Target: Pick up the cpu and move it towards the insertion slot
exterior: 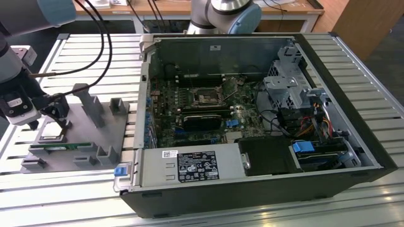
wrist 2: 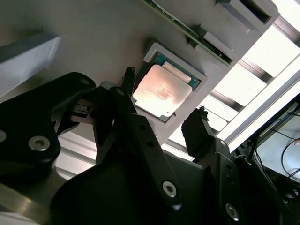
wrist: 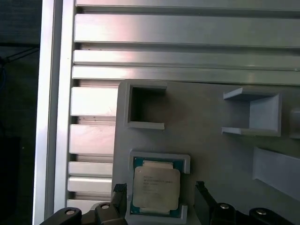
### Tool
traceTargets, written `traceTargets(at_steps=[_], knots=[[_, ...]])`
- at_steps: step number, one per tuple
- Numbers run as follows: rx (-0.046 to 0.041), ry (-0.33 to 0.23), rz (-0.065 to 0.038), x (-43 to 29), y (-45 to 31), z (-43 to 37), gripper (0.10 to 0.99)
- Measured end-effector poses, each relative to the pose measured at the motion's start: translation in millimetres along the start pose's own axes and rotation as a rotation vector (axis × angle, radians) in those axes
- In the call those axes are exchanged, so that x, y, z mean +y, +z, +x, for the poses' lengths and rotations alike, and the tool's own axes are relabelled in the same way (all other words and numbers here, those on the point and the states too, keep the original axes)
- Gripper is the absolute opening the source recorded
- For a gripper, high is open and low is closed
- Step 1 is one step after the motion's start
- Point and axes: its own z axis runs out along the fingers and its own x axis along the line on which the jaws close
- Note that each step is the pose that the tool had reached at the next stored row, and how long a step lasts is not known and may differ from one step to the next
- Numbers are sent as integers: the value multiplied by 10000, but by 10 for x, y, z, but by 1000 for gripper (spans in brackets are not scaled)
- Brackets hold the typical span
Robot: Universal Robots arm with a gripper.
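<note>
The small flat square cpu (wrist: 156, 187), with its silvery metal lid, lies in a shallow raised pocket of the grey plastic fixture (exterior: 85, 137). The fixture stands on the slatted aluminium desk (exterior: 366, 71), at 9 o'clock from the open black computer case (exterior: 252, 194) in the exterior view. In both wrist views I see the jaws spread wide and straddling the cpu. The black fingertips (wrist 2: 129, 77) stand apart from its edges, and nothing is held.

Hazards, in my judgement:
1. A fingertip lands on the pocket rim (wrist: 159, 157) instead of the chip edge. The grip then misses or tilts the cpu.
2. The thin edges give little purchase, so the chip may slip.
3. The shiny-framed square insertion slot (exterior: 207, 97) lies at 3 o'clock, inside the case. A low carry strikes the case wall.
</note>
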Motion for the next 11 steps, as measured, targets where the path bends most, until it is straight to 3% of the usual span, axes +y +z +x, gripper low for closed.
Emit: traceTargets(at_steps=[11], knots=[[-4,135,7,2,144,11,678]])
